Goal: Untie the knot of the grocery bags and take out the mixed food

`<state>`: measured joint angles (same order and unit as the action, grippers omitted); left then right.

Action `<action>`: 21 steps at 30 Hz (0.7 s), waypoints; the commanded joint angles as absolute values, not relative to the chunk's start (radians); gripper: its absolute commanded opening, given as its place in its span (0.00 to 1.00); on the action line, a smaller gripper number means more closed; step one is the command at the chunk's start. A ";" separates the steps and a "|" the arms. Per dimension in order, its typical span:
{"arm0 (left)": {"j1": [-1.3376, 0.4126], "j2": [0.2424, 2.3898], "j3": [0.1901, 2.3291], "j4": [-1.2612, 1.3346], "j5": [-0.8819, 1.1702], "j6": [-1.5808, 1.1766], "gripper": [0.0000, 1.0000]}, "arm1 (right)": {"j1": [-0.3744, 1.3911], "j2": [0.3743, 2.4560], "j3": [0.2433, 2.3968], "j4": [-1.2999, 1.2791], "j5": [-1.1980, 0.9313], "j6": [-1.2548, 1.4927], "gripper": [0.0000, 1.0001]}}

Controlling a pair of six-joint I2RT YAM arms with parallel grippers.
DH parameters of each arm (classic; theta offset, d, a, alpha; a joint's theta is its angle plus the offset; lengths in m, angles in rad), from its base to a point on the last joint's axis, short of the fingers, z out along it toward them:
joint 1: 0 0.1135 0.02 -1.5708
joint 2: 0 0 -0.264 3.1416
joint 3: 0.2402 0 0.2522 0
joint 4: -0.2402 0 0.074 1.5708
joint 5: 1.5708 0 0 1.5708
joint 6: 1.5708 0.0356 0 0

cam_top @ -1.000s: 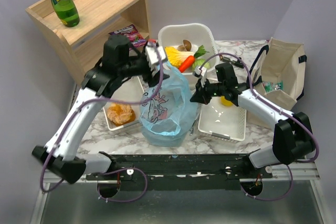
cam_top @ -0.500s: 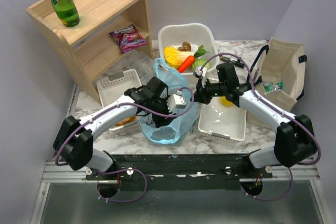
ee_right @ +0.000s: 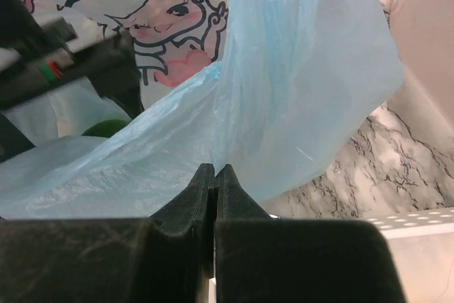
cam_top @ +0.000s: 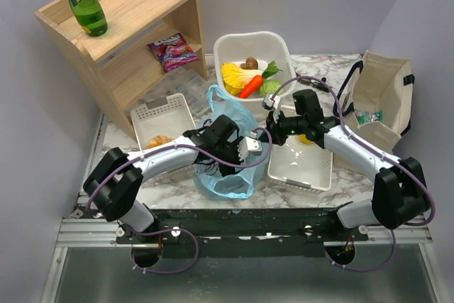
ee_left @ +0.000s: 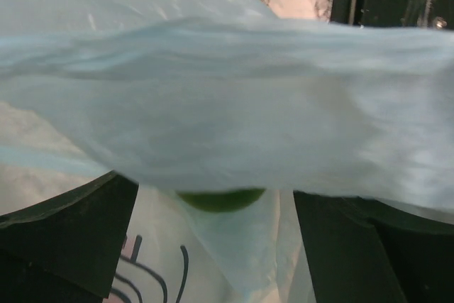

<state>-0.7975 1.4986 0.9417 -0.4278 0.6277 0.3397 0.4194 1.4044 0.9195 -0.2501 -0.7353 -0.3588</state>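
Showing the left tool (cam_top: 248, 150) dipping into the open mouth of the grocery bag (cam_top: 225, 175), fingers (ee_left: 64, 239) standing wide apart and gripping nothing. Facing a band of the bag's blue film stretching straight across the gap between them. Peeking out just under that band, dead ahead and centred between the fingers: a rounded green piece (ee_left: 220, 200) of the mixed food, lying low inside the bag and showing only an edge, so giving no long axis to read. Calling, by judgement, for a push onward beneath the film rather than any sideways shift, and risking film getting caught as the fingers close.

Showing the right tool (cam_top: 272, 133) pressing its fingers together at the bag's right rim, apparently pinching the film and holding the mouth open. Leaving the left arm nearer to the green piece.

Showing no knot: one handle loop (cam_top: 216, 97) standing free at the bag's far side. Lying beyond the bag, in the white basket (cam_top: 234, 42): more food already out. Sitting left of the bag, in a tray (cam_top: 152, 113): the bread (cam_top: 159, 141).
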 commanded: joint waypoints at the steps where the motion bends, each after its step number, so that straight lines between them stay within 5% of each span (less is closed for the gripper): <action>1: -0.837 1.584 0.941 -0.279 0.495 0.222 0.85 | 0.419 1.365 0.890 -0.223 -0.742 -0.350 0.01; 6: -0.852 1.653 0.943 -0.264 0.408 0.196 0.60 | 0.419 1.345 0.876 -0.229 -0.737 -0.354 0.01; 12: -0.818 1.500 0.908 -0.283 0.394 0.156 0.02 | 0.419 1.336 0.877 -0.247 -0.731 -0.385 0.01; 21: -0.612 1.198 0.915 -0.395 0.442 0.151 0.00 | 0.418 1.344 0.880 -0.250 -0.742 -0.397 0.01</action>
